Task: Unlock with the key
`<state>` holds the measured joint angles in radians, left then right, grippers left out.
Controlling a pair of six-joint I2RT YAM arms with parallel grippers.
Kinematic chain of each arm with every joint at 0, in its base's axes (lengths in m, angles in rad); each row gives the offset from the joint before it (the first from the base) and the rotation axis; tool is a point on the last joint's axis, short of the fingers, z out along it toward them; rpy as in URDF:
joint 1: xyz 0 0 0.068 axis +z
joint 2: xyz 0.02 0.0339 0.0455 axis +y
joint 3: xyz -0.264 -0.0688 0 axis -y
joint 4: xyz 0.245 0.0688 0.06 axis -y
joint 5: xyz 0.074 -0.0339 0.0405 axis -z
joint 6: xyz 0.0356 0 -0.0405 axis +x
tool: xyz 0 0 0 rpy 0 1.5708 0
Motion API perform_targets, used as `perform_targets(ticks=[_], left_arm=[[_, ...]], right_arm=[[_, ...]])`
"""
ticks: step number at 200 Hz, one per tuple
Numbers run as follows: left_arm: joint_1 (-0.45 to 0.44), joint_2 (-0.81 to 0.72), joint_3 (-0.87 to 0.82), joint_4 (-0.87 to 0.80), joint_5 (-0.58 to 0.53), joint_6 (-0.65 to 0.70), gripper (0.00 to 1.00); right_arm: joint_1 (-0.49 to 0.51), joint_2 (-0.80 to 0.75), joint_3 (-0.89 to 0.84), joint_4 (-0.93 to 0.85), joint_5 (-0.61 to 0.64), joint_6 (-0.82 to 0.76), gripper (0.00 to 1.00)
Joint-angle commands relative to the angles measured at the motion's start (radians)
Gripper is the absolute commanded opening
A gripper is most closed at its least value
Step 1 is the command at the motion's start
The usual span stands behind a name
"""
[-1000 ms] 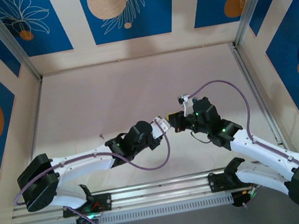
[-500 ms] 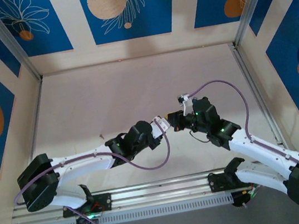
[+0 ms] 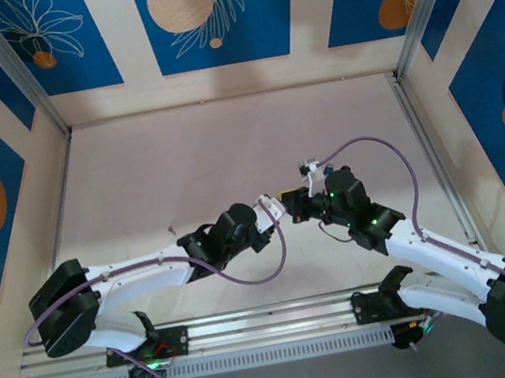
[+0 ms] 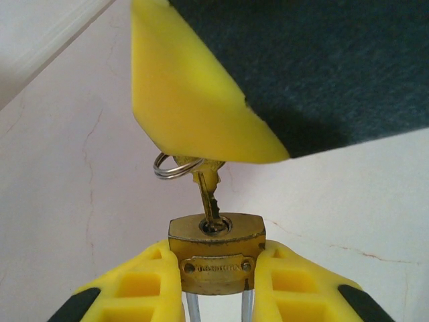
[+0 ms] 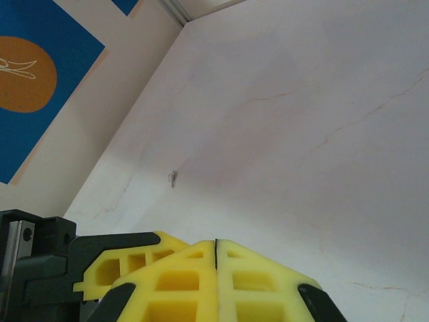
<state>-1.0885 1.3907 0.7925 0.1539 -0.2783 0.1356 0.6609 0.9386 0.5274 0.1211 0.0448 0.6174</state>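
Since a second ago the right arm has nudged slightly leftward, while the left arm holds its place. On the left, we see the left claw (image 3: 271, 209) clamped on the brass padlock (image 4: 216, 236), pale surface (image 4: 80, 168) behind. The key (image 4: 209, 198) stands in its keyhole, with the ring (image 4: 175, 166) beside it. The right claw (image 5: 216, 249) has its fingers together, pinching the key's head.

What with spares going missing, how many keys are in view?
1. The key stands with its tip in the padlock held by the left end effector; a finger of the right end effector covers its head, so others may be hidden.
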Motion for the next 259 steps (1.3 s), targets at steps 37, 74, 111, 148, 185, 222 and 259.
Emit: perform_targets(ticks=[37, 74, 111, 148, 185, 222, 259], left_arm=[[0.010, -0.031, 0.008, 0.151, -0.022, -0.007, 0.00], [0.010, -0.047, -0.004, 0.180, -0.039, 0.001, 0.00], [0.022, -0.064, -0.018, 0.207, -0.032, -0.014, 0.00], [0.033, -0.075, -0.022, 0.210, -0.005, -0.032, 0.00], [0.039, -0.075, -0.017, 0.202, 0.043, -0.045, 0.00], [0.041, -0.063, -0.005, 0.174, 0.092, -0.048, 0.00], [0.041, -0.056, 0.001, 0.162, 0.105, -0.039, 0.00]], right_arm=[[0.062, 0.037, -0.023, -0.060, 0.005, 0.032, 0.00], [0.065, 0.031, -0.025, -0.077, 0.026, 0.033, 0.00], [0.066, 0.031, -0.044, -0.065, 0.015, 0.031, 0.00], [0.075, 0.011, -0.072, -0.025, -0.008, 0.028, 0.00], [0.075, 0.006, -0.097, 0.038, -0.046, 0.009, 0.00], [0.064, 0.015, -0.082, 0.045, -0.059, -0.002, 0.00], [0.043, 0.039, -0.043, 0.012, -0.074, 0.010, 0.00]])
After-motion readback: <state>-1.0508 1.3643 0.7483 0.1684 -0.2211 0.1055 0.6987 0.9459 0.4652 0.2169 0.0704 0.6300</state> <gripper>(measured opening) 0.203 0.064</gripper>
